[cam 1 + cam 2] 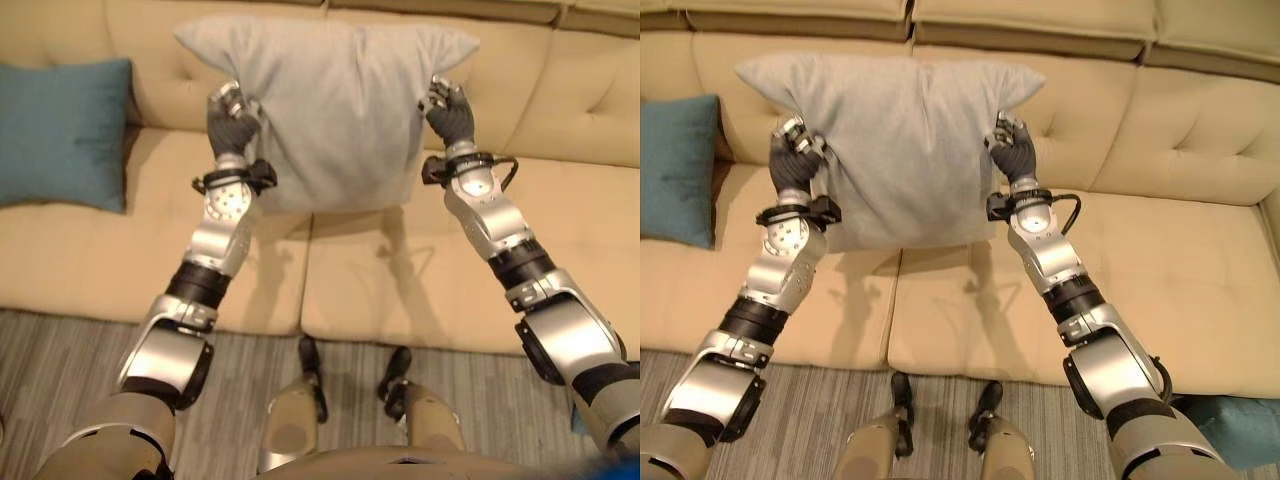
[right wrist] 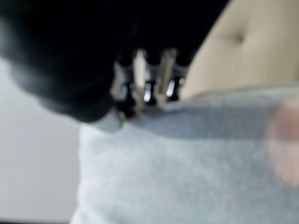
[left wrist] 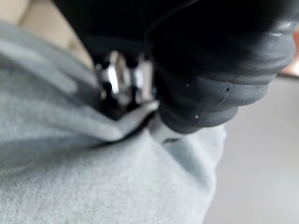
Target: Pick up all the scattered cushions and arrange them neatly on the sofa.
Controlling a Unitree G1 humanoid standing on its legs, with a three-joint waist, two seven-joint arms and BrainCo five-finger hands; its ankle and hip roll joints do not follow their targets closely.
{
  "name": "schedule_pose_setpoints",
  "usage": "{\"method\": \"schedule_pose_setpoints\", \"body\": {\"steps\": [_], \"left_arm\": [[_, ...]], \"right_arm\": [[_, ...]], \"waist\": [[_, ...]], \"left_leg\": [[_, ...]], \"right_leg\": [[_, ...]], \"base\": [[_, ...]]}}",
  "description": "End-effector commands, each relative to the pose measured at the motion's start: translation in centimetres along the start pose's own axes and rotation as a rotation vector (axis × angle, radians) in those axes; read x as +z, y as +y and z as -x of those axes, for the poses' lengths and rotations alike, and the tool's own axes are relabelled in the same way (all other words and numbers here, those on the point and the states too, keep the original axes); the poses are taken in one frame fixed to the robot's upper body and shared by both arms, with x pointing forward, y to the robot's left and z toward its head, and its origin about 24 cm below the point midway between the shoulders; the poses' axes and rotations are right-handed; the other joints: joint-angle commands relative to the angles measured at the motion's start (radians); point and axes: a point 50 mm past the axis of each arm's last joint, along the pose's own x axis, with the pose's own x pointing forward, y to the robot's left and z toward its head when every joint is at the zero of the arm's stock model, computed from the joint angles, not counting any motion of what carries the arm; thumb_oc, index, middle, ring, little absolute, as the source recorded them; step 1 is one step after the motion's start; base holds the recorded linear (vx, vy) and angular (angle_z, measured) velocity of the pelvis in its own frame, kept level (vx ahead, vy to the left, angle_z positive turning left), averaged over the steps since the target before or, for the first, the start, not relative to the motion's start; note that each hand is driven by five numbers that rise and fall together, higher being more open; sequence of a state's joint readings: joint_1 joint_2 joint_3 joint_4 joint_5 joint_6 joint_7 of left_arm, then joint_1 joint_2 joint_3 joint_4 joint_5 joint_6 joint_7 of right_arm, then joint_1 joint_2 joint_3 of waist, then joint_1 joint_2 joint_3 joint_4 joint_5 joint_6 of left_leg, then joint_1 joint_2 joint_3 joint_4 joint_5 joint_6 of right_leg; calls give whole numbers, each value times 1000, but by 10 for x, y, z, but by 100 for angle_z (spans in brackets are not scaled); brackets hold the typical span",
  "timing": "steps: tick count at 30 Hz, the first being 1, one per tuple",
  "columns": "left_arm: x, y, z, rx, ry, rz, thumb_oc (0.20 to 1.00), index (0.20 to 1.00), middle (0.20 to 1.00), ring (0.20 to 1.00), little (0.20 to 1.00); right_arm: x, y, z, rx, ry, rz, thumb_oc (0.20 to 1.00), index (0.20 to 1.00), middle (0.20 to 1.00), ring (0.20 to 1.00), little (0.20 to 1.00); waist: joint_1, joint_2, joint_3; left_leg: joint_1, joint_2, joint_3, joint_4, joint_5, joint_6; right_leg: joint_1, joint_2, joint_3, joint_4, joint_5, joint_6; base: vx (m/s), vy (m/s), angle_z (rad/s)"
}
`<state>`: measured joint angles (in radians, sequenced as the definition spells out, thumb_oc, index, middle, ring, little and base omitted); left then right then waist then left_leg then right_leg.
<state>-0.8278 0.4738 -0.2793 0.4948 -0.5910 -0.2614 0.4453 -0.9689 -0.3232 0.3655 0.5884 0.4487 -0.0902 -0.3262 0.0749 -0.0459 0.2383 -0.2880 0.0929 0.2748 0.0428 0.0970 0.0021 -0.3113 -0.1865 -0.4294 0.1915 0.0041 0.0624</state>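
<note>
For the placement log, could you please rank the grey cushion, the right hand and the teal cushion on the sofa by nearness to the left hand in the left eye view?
1. Grey cushion: gripped by the left hand.
2. Teal cushion: on the sofa's left end.
3. Right hand: gripping the grey cushion's opposite edge.

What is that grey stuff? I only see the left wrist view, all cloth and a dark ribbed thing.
Observer: It is a grey cushion, held up in front of a beige sofa.
Operator: Is one robot hand doing that?
Observer: Two. The left robot hand grips one side edge, the right robot hand the opposite edge.
Operator: Any other cushions?
Observer: A teal cushion leans on the sofa back to the robot's left, and another teal one lies on the floor by the robot's right arm.
</note>
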Motion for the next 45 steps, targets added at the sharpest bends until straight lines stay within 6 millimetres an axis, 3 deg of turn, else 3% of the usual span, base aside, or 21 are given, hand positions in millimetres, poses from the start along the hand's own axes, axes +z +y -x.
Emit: {"method": "schedule_pose_setpoints", "body": {"steps": [1, 4, 5, 10, 15, 22, 30, 34, 38, 45], "left_arm": [[82, -64, -20, -238, -320, 63, 200, 200, 200, 200, 200], [89, -67, -32, -240, -319, 9, 200, 200, 200, 200, 200], [83, -66, -36, -235, -287, -20, 200, 200, 200, 200, 200], [101, -75, -54, -239, -295, -99, 200, 200, 200, 200, 200], [124, -81, -58, -254, -365, -112, 200, 200, 200, 200, 200], [153, -95, -56, -289, -476, -107, 200, 200, 200, 200, 200], [143, -82, -57, -240, -444, -56, 200, 200, 200, 200, 200], [138, -76, -58, -220, -431, -53, 200, 200, 200, 200, 200], [124, -56, -60, -164, -386, -69, 200, 200, 200, 200, 200], [122, -52, -59, -156, -379, -41, 200, 200, 200, 200, 200]], "right_arm": [[90, 71, -10, 201, -331, -134, 200, 200, 200, 200, 200], [98, 68, -15, 181, -348, -108, 200, 200, 200, 200, 200], [97, 71, -16, 190, -341, -96, 200, 200, 200, 200, 200], [103, 75, -18, 198, -364, -58, 200, 200, 200, 200, 200], [103, 76, -18, 203, -375, -4, 200, 200, 200, 200, 200], [116, 77, -20, 201, -426, 48, 200, 200, 200, 200, 200], [147, 80, -23, 204, -505, 79, 200, 200, 200, 200, 200], [152, 81, -23, 205, -517, 69, 200, 200, 200, 200, 200], [156, 93, -18, 240, -526, 18, 200, 200, 200, 200, 200], [164, 104, -12, 269, -552, -7, 200, 200, 200, 200, 200]], "waist": [[10, -65, 30], [0, -58, 50], [-6, -58, 46], [-44, -55, 53], [-73, -42, 62], [-93, -13, 42], [-86, -21, 28], [-79, -25, 28], [-60, -37, 35], [-48, -62, 36]], "left_leg": [[-12, -40, -53, 8, -21, -64], [-71, -40, -66, 23, -10, -67], [-69, -37, -77, 17, -30, -77], [-145, -37, -84, 35, -24, -80], [-189, -37, -62, 35, -24, -81], [-181, -52, -29, -77, 31, -92], [-180, -55, -15, -84, 22, -88], [-180, -53, -18, -85, 22, -89], [-193, -47, -26, -61, 15, -92], [-203, -40, -39, -47, 14, -104]], "right_leg": [[45, -19, 117, -82, 96, 119], [0, -17, 122, -78, 94, 114], [-3, -13, 134, -79, 78, 124], [-74, -12, 152, -72, 88, 127], [-126, -22, 182, -86, 126, 140], [-168, -31, 201, -133, 179, 164], [-181, -41, 209, -154, 199, 171], [-180, -40, 206, -161, 202, 170], [-170, -36, 195, -170, 206, 166], [-143, -30, 169, -187, 216, 167]], "base": [[-44, -23, 32], [-12, -5, 32], [73, -7, 35], [1, 19, 10], [-2, 70, -3], [28, 68, -17], [15, 29, -12], [0, 0, 0], [-3, -8, 0], [1, -29, 9]]}}
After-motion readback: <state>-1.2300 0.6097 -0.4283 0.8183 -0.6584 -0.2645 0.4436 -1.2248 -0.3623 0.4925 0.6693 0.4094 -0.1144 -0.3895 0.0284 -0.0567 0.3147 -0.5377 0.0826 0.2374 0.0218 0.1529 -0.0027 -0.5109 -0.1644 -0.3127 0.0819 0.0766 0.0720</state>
